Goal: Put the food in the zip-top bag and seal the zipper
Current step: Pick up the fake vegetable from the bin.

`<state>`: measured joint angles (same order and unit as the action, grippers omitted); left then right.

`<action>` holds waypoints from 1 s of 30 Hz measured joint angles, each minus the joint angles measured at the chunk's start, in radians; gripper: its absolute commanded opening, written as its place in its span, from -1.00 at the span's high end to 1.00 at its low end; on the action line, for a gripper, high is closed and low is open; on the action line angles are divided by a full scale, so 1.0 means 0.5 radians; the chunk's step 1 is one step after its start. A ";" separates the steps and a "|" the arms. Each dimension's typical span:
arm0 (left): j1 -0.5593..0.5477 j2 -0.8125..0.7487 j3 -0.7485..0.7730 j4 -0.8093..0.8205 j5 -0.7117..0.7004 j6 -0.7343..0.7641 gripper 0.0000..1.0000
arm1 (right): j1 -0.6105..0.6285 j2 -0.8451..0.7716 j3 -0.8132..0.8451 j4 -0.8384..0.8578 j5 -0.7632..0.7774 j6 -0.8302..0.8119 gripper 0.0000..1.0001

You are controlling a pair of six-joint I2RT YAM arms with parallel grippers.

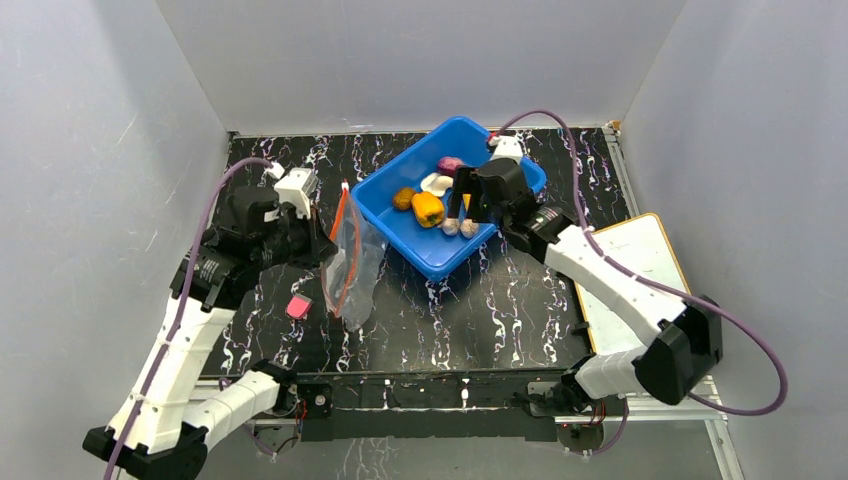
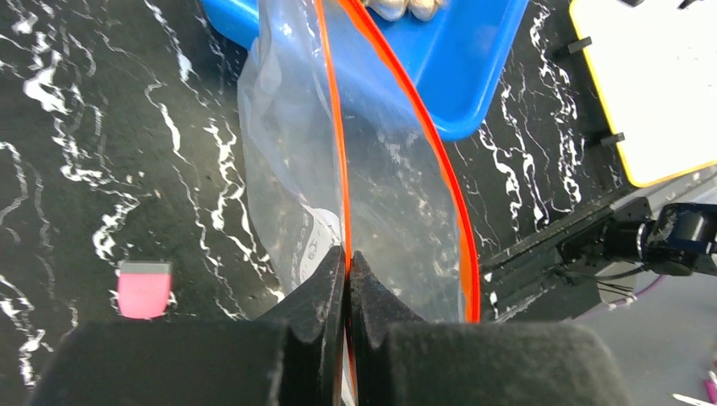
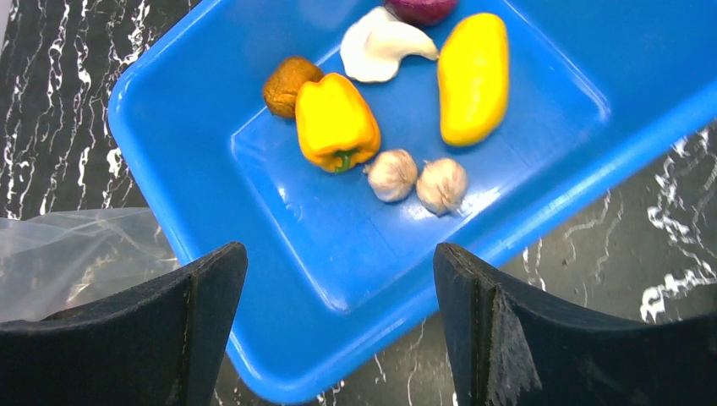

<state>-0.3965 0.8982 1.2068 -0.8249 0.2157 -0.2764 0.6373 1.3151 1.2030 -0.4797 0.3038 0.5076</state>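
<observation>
Between pink block [image 1: 298, 306] and blue bin [image 1: 432, 262] stands the zip-top bag [image 1: 356, 272].

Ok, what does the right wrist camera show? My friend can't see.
The right arm's open black fingers hover over a blue bin holding a yellow pepper, yellow fruit, brown lump, white piece and two beige bulbs. A clear bag shows at left.

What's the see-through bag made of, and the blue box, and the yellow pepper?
The bag looks like thin clear plastic film: it crinkles and the table shows through. The blue box seems hard, glossy plastic, with shiny highlights on its smooth walls. The yellow pepper is probably molded plastic or rubber, smooth and evenly colored.
</observation>
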 measured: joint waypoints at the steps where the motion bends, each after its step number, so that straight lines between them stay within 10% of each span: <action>1: 0.001 0.033 0.044 -0.023 -0.023 0.024 1.00 | 0.000 0.047 0.018 0.040 -0.014 -0.029 -0.64; 30: 0.001 -0.117 -0.360 0.080 0.072 -0.030 1.00 | 0.000 1.376 0.633 0.282 -0.273 -0.528 -0.69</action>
<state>-0.3962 0.8398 1.0267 -0.7849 0.2516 -0.2913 0.6373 2.0029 1.5196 -0.3389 0.1673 0.2436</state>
